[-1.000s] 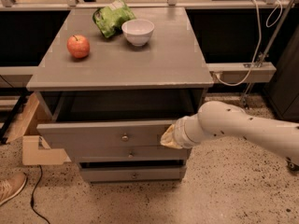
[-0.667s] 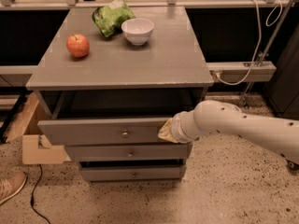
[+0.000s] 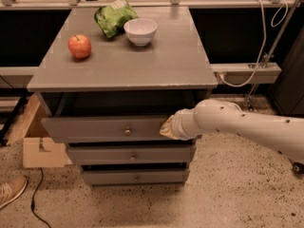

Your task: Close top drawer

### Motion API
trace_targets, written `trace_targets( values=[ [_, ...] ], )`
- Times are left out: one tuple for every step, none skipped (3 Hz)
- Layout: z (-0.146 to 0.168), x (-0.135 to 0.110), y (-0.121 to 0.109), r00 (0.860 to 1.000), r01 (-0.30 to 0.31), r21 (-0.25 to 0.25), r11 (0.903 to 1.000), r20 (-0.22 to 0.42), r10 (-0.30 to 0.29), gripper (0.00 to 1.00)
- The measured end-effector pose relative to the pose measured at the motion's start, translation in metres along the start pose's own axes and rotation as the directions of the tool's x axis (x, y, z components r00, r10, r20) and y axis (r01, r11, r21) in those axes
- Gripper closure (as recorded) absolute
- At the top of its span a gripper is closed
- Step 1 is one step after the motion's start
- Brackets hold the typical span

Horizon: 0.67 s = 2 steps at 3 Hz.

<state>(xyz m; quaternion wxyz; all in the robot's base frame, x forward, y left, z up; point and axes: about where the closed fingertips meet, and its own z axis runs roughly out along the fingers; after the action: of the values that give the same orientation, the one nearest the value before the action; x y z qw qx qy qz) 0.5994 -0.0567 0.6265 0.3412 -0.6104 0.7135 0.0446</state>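
Note:
The top drawer (image 3: 102,128) is the uppermost grey front of the cabinet, with a small round metal knob (image 3: 127,132). It stands well out from the cabinet, with a dark gap above it. My gripper (image 3: 167,127) presses against the right end of the drawer front, at the end of the white arm (image 3: 242,127) that reaches in from the right. The fingers are hidden against the drawer face.
The grey cabinet top (image 3: 156,65) holds a red apple (image 3: 80,46), a green bag (image 3: 114,15) and a white bowl (image 3: 140,31). Two lower drawers (image 3: 133,156) sit below. A cardboard box (image 3: 35,141) stands at the left, a shoe (image 3: 10,190) on the floor.
The top drawer has slid inward toward the cabinet, pushed by my gripper, which moved with it. The dark opening above the drawer has narrowed.

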Motion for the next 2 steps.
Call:
trace_targets(
  values=[
    [0.0, 0.0, 0.0, 1.0, 0.0, 0.0, 1.0, 0.0, 0.0, 1.0],
    [0.016, -0.008, -0.025, 1.0, -0.002, 0.02, 0.9998, 0.014, 0.002, 1.0]
  ],
)
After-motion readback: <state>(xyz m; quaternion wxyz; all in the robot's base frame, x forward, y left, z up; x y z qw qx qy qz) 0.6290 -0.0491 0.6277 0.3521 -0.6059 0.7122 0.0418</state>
